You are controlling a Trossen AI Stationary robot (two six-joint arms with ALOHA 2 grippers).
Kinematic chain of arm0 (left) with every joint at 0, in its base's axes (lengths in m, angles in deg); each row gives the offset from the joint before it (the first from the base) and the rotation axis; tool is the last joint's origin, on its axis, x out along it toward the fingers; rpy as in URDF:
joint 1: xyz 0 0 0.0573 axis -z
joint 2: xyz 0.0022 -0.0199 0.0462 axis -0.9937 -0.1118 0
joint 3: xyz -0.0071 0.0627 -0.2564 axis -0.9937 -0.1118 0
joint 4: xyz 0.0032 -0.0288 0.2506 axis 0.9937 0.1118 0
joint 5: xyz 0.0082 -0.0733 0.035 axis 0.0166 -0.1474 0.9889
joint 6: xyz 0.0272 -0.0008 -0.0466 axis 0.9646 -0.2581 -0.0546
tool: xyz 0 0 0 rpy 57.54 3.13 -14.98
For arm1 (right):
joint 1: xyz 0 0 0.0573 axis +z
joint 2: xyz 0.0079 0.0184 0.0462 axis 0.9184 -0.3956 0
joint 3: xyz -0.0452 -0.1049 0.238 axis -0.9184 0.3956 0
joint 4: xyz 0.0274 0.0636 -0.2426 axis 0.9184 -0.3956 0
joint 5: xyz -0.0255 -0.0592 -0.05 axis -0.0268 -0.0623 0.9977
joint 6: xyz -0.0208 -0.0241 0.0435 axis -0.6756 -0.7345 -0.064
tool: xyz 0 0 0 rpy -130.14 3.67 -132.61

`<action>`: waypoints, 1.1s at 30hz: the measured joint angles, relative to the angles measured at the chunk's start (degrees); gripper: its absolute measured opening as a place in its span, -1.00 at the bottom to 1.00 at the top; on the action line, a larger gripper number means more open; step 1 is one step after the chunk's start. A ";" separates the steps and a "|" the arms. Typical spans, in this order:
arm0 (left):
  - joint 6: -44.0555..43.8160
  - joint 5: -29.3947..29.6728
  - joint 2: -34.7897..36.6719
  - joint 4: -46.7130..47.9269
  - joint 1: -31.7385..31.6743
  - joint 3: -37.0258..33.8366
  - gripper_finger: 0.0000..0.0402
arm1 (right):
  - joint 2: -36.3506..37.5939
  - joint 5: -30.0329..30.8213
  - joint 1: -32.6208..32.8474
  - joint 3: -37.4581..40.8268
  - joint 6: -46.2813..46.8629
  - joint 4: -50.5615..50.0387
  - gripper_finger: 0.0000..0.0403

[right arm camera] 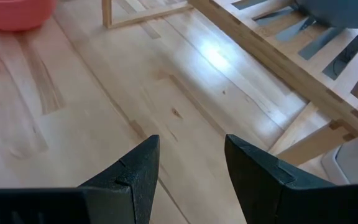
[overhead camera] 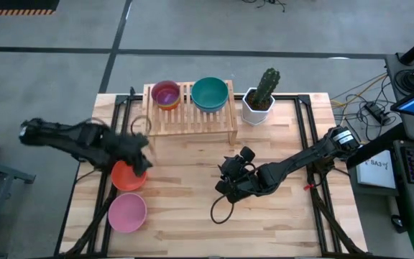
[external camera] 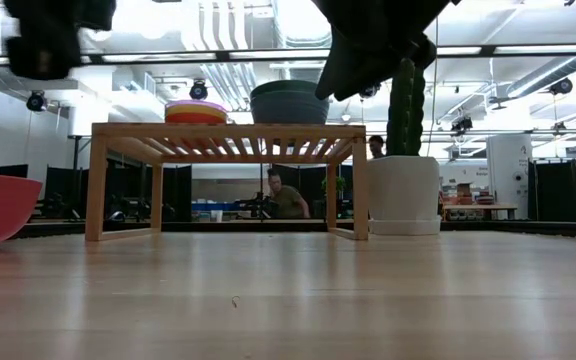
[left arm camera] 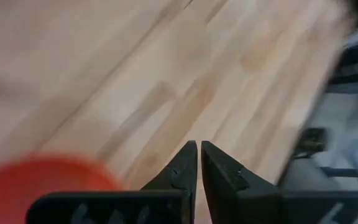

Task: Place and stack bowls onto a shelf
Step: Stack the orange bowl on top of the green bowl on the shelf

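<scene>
The light-wood shelf (overhead camera: pixel 192 119) stands at the table's far side. On its slats rest a stack of bowls with purple on top (overhead camera: pixel 166 94) (external camera: pixel 196 111) and a teal bowl (overhead camera: pixel 210 93) (external camera: pixel 288 102). A red-orange bowl (overhead camera: pixel 128 176) (left arm camera: pixel 36 183) and a pink bowl (overhead camera: pixel 126 213) sit on the table at the left. My left gripper (overhead camera: pixel 141 153) (left arm camera: pixel 198 155) hovers shut just beyond the red-orange bowl's far rim. My right gripper (overhead camera: pixel 226 174) (right arm camera: pixel 191 162) is open over the table's middle, facing the shelf (right arm camera: pixel 278 68), and holds nothing.
A white pot with a cactus (overhead camera: pixel 259 101) (external camera: pixel 404 190) stands right of the shelf. A dark cable loop (overhead camera: pixel 221 210) hangs from my right arm. Bare wood stretches between the shelf and the near edge. People show in the room beyond the table.
</scene>
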 joint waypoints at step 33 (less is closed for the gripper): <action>-14.75 7.99 -29.24 9.37 12.85 -3.06 -0.14 | 0.11 -0.51 1.88 -0.02 0.03 -0.02 -0.14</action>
